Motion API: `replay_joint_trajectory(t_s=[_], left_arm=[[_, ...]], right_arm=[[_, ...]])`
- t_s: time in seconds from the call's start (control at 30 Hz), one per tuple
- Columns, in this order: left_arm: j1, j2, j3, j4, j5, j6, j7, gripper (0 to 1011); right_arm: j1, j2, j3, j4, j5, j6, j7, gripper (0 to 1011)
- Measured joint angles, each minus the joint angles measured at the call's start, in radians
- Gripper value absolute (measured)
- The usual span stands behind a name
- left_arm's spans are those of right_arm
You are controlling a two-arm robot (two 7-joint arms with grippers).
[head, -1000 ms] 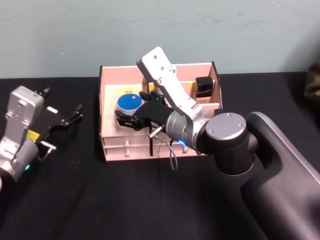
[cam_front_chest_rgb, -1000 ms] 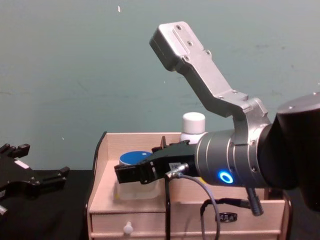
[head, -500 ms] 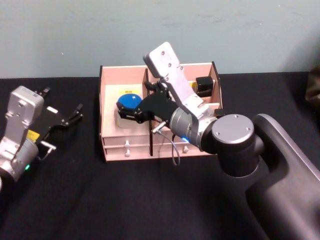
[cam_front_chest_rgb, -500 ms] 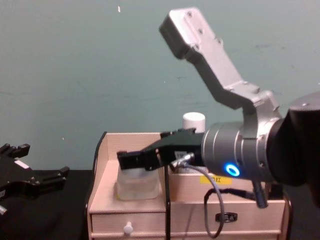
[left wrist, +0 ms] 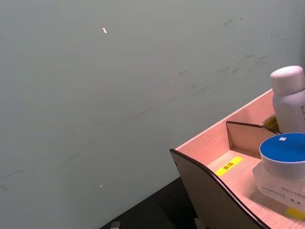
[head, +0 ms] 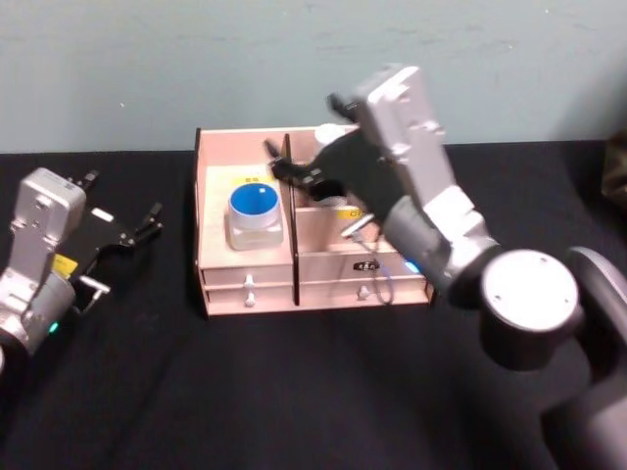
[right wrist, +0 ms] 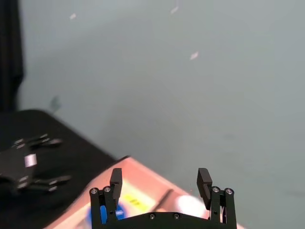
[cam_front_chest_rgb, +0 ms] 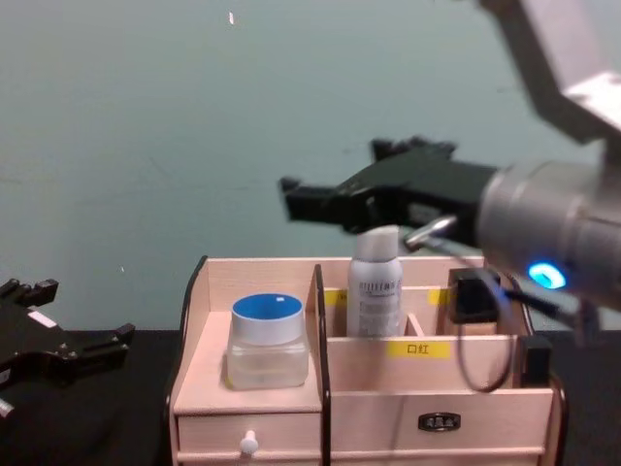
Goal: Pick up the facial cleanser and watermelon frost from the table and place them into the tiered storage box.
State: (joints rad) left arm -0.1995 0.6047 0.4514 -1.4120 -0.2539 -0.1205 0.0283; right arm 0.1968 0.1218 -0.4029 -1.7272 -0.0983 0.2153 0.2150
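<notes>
Tiered storage box (cam_front_chest_rgb: pixel 291 427) sits centre-bottom of the chest view on the black counter (head: pixel 245 392). Yellow labels on its dividers; the front one (cam_front_chest_rgb: pixel 419 349) reads "口红", the others are too small to read. White-knob drawer (cam_front_chest_rgb: pixel 249 444) at lower left of the box.

Blue-lidded clear jar (cam_front_chest_rgb: pixel 268 340) stands upright in the left compartment; it has print on its side in the left wrist view (left wrist: pixel 281 162), not legible. White bottle with a white cap (cam_front_chest_rgb: pixel 375 291) stands upright in the rear middle compartment, label text unreadable. Small black item (cam_front_chest_rgb: pixel 469 294) in the right rear slot.

Right tool (cam_front_chest_rgb: pixel 330 202) is raised above the box, upper middle of the chest view, fingers (right wrist: pixel 116 180) spread wide, holding nothing. Arm reaches in from the right edge, blue ring light on.

Left tool (head: pixel 137 228) is parked low at the left edge of the head view, over the counter, well apart from the box, fingers open and empty.
</notes>
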Motion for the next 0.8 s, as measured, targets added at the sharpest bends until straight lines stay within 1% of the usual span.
replay_joint_trajectory(t_s=[0.03, 0.1, 0.13, 0.23, 0.27, 0.33, 0.37, 0.4, 0.43, 0.57, 0.67, 0.8], left_arm=[[0.000, 0.000, 0.000, 0.000, 0.000, 0.000, 0.000, 1001], [0.000, 0.000, 0.000, 0.000, 0.000, 0.000, 0.000, 1001], [0.000, 0.000, 0.000, 0.000, 0.000, 0.000, 0.000, 1001], [0.000, 0.000, 0.000, 0.000, 0.000, 0.000, 0.000, 1001], [0.000, 0.000, 0.000, 0.000, 0.000, 0.000, 0.000, 1001], [0.000, 0.000, 0.000, 0.000, 0.000, 0.000, 0.000, 1001], [0.000, 0.000, 0.000, 0.000, 0.000, 0.000, 0.000, 1001], [0.000, 0.000, 0.000, 0.000, 0.000, 0.000, 0.000, 1001], [0.000, 0.000, 0.000, 0.000, 0.000, 0.000, 0.000, 1001], [0.000, 0.000, 0.000, 0.000, 0.000, 0.000, 0.000, 1001], [0.000, 0.000, 0.000, 0.000, 0.000, 0.000, 0.000, 1001], [0.000, 0.000, 0.000, 0.000, 0.000, 0.000, 0.000, 1001]], right_arm=[[-0.021, 0.004, 0.016, -0.023, -0.010, -0.024, -0.025, 1002], [-0.041, 0.007, 0.030, -0.044, -0.025, -0.046, -0.051, 1002], [-0.060, 0.009, 0.048, -0.062, -0.042, -0.069, -0.081, 1002], [-0.086, 0.009, 0.078, -0.085, -0.060, -0.096, -0.121, 1002], [-0.103, 0.008, 0.100, -0.096, -0.067, -0.109, -0.145, 1002], [-0.118, 0.005, 0.122, -0.106, -0.069, -0.117, -0.165, 1002], [-0.133, 0.001, 0.146, -0.112, -0.069, -0.120, -0.181, 1002], [-0.139, -0.002, 0.157, -0.115, -0.069, -0.121, -0.189, 1002], [-0.151, -0.005, 0.178, -0.116, -0.071, -0.123, -0.203, 1002], [-0.169, -0.009, 0.213, -0.110, -0.075, -0.127, -0.223, 1002], [-0.187, -0.009, 0.248, -0.091, -0.079, -0.128, -0.232, 1002], [-0.198, -0.009, 0.272, -0.064, -0.082, -0.128, -0.232, 1002]])
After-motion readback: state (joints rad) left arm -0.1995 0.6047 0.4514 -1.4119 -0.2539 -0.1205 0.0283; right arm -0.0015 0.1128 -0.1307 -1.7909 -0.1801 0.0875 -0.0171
